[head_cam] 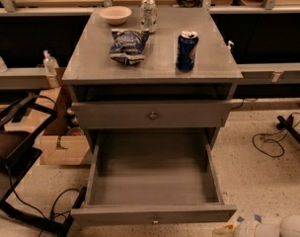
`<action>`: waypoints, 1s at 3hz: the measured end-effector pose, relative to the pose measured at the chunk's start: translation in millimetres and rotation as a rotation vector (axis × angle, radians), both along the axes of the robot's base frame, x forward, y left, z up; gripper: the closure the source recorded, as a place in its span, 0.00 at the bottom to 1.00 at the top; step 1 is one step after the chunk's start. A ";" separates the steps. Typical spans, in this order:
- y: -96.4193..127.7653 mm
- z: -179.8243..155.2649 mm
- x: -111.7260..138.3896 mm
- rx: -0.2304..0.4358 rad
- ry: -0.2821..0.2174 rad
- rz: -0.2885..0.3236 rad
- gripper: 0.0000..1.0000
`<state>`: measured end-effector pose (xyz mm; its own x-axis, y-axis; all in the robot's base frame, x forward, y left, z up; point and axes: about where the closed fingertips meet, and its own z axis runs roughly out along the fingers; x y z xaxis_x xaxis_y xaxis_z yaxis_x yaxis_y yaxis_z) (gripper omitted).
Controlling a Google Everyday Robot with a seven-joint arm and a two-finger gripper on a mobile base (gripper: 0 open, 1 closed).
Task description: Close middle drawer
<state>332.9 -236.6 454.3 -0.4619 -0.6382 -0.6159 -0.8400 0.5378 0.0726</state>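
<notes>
The middle drawer (152, 181) of the grey cabinet is pulled far out, and its bare grey inside is in full view. Its flat front (115, 215) faces me at the bottom of the view, with a small round knob (155, 219) at its centre. My gripper (230, 228) is at the bottom right edge, just beyond the right end of the drawer front and low near the floor. It holds nothing that I can see. Most of the white arm (288, 227) is cut off by the frame.
The taller top drawer front (189, 113) with a brass knob stands slightly out. On the cabinet top are a blue can (186, 51), a chip bag (128, 45), a silver can (148, 15) and a bowl (115, 15). A cardboard box (58, 147) and black chair frame (12, 152) stand left; cables lie on the floor at the right (268, 142).
</notes>
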 end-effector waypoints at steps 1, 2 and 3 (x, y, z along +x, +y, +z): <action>18.8 -42.4 24.0 0.034 0.011 0.057 1.00; 28.5 -59.2 42.1 0.043 0.011 0.091 1.00; 34.4 -64.7 72.4 0.034 -0.003 0.126 1.00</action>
